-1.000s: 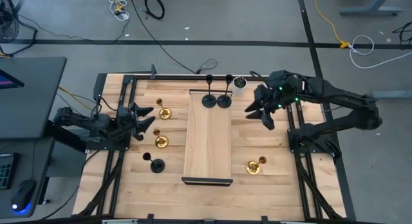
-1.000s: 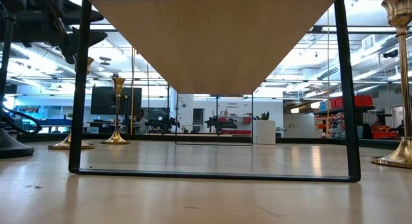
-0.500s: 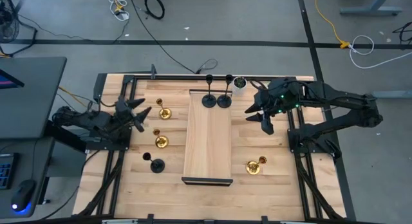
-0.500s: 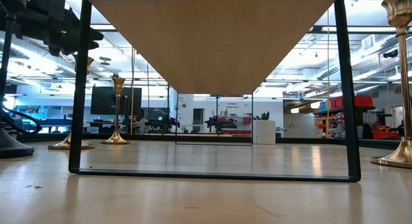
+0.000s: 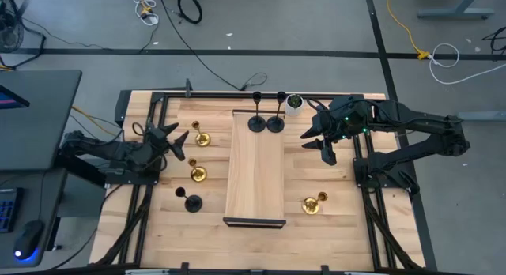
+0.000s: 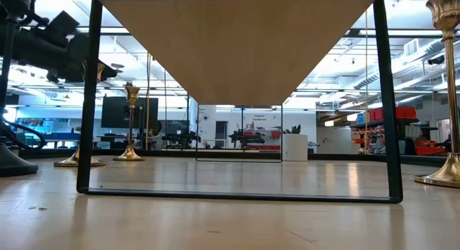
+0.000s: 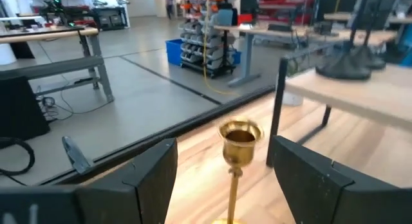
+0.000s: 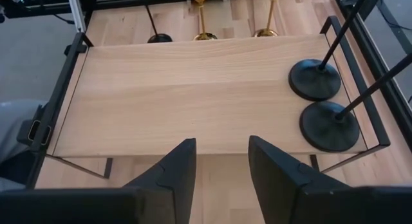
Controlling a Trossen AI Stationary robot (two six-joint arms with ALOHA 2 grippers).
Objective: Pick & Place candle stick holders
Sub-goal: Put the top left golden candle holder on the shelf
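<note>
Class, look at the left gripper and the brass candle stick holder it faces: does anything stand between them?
Nothing visible does. In the left wrist view the brass holder stands framed by the open left gripper, with only bare table between. In the high view that gripper points at it, gap clear.

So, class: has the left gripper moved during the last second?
Yes. In the high view the left gripper has turned, and in the low view it has come down.

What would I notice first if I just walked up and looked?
Probably the long wooden shelf in the table's middle, with two black candle stick holders standing at its far end. Then the left end effector, open just short of a shiny gold holder left of the shelf.
</note>
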